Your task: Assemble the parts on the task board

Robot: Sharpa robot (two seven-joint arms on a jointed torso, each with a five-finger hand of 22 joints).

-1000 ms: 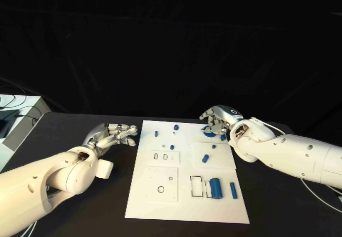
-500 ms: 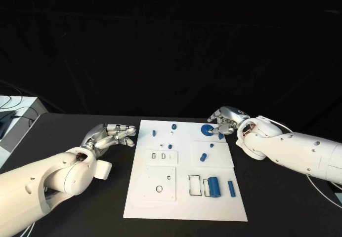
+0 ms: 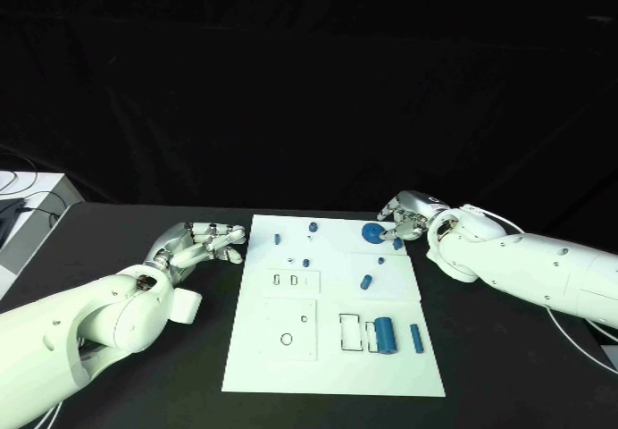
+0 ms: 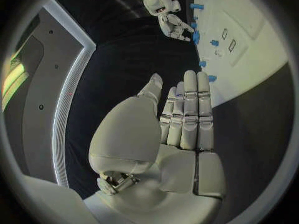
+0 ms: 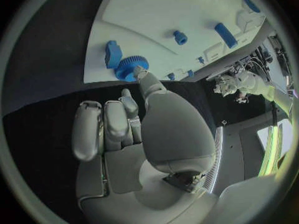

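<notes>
Several blue parts spread over white task board mid-table; long cylinder lying lengthwise along board. Right wrist view alone reveals toothed rim on blue gear at far right edge, right hand just beside, empty. Left hand off board, flat, empty.

Two arms, glossy white moulded shells, bulbous and rounded, tapering toward the wrists. Left arm, lower left of the frame: a small dark recessed opening near the wrist. Right arm, right of the frame: thin pale cable looped over the wrist. Left robot hand and right robot hand: silver-grey metallic, segmented fingers with smooth rounded pads; broad pale palm plates.
</notes>
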